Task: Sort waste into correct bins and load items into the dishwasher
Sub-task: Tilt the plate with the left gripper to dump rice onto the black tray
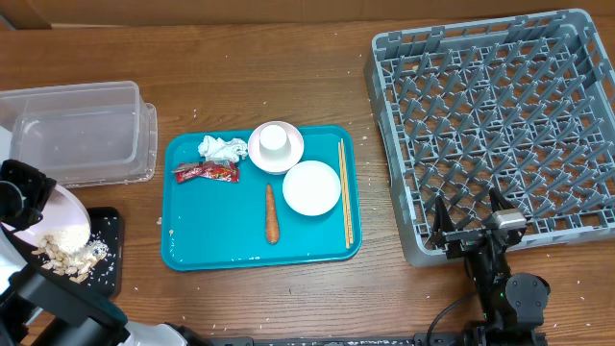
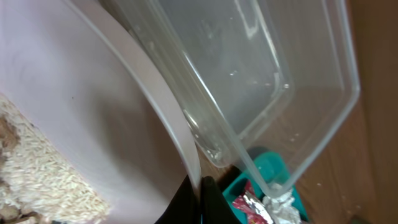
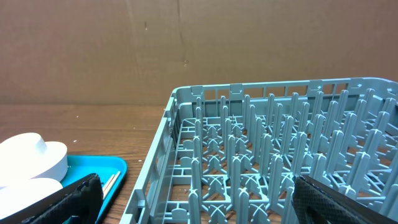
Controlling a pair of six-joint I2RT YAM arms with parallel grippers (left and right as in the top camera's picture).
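My left gripper (image 1: 36,204) is shut on the rim of the large white plate (image 1: 56,219), which is tilted over the black tray (image 1: 109,248). Rice scraps (image 1: 69,252) lie at the plate's low edge and on the tray. In the left wrist view the fingertips (image 2: 208,202) pinch the plate (image 2: 93,106), with rice (image 2: 37,177) at the left. The napkin (image 1: 222,148), red wrapper (image 1: 207,172), carrot (image 1: 272,213), cup (image 1: 276,139), bowl (image 1: 311,187) and chopsticks (image 1: 345,192) lie on the teal tray (image 1: 192,240). My right gripper (image 1: 471,223) stands open at the dish rack's (image 1: 500,115) front edge.
The clear tub (image 1: 82,130) sits at the back left, close beside the tilted plate. The cup stands on a smaller plate (image 1: 258,156). In the right wrist view, rack pegs (image 3: 249,149) rise between my open fingers, and the cup (image 3: 37,158) is at the left.
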